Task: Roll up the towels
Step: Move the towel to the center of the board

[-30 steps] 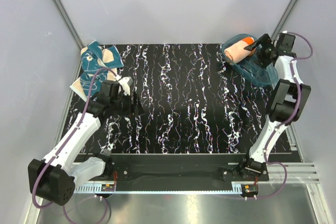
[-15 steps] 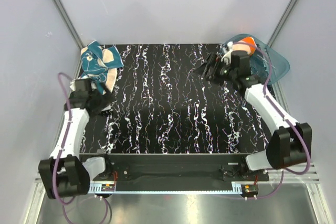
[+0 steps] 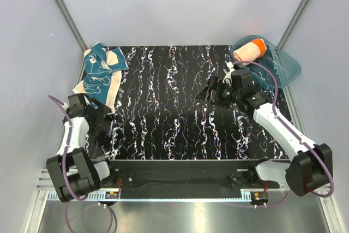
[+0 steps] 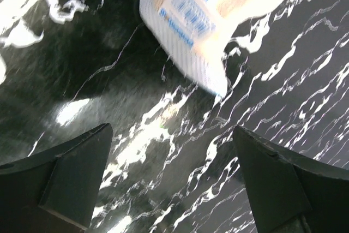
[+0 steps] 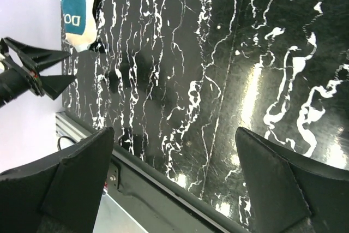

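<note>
The rolled bright orange cloth towel [image 3: 248, 50] rests in the translucent teal plastic tub [image 3: 286, 69], seemingly done. The unrolled teal-blue patterned cloth towel [image 3: 101, 75] lies far-left on the black marbled counter [image 3: 174, 118], and the left claw [image 4: 170, 135], spread and empty, hovers beside it. The right claw [image 5: 174, 135] is spread too.

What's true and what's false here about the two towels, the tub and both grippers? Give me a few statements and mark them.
1. The orange towel lies rolled up in the tub. True.
2. The teal towel is rolled. False: it lies unrolled at the far left corner of the table.
3. The left gripper is clamped on the teal towel. False: its jaws are open and empty, just short of the towel's near edge.
4. The right gripper is open and holds nothing. True.
</note>
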Controlling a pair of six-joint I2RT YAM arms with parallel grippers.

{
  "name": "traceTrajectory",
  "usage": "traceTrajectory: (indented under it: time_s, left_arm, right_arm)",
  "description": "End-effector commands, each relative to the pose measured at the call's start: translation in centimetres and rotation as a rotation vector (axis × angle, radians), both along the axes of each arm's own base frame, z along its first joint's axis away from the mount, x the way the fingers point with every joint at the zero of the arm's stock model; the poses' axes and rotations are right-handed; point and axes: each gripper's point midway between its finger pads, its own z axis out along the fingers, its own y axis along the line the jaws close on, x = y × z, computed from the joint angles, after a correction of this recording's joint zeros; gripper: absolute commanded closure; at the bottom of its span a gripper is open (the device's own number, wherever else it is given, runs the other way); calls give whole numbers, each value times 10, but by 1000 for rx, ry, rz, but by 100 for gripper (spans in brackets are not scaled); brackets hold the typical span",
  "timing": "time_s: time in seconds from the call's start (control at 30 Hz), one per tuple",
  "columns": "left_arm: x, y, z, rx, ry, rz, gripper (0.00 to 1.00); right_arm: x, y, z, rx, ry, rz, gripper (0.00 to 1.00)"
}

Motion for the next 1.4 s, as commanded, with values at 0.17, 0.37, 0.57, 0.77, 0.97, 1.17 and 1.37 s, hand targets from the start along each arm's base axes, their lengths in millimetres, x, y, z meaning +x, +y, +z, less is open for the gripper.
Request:
traceTrajectory:
  time_s: [0.17, 0.37, 0.57, 0.77, 0.97, 1.17, 1.37]
  left_arm:
    - [36, 6, -21, -64, -68, 68, 4]
    - [57, -7, -34, -135, -86, 45, 41]
    - [82, -37, -28, -111, -79, -25, 100]
    - [94, -78, -16, -130, -116, -85, 100]
    - [106, -205, 20, -167, -168, -291, 100]
    - [69, -400, 36, -267, -126, -687, 38]
    - [45, -409, 70, -189, -182, -822, 11]
  right_arm:
    - [-12, -13, 6, -39, -46, -12, 0]
    - [-16, -17, -6, -52, -25, -25, 0]
    - [-18, -19, -6, -60, -21, -34, 0]
    - [-25, -28, -4, -87, -26, -54, 0]
    - [-27, -56, 7, -191, -65, -152, 0]
    - [-27, -95, 14, -318, -72, -322, 0]
    - [-31, -100, 10, -323, -41, -352, 0]
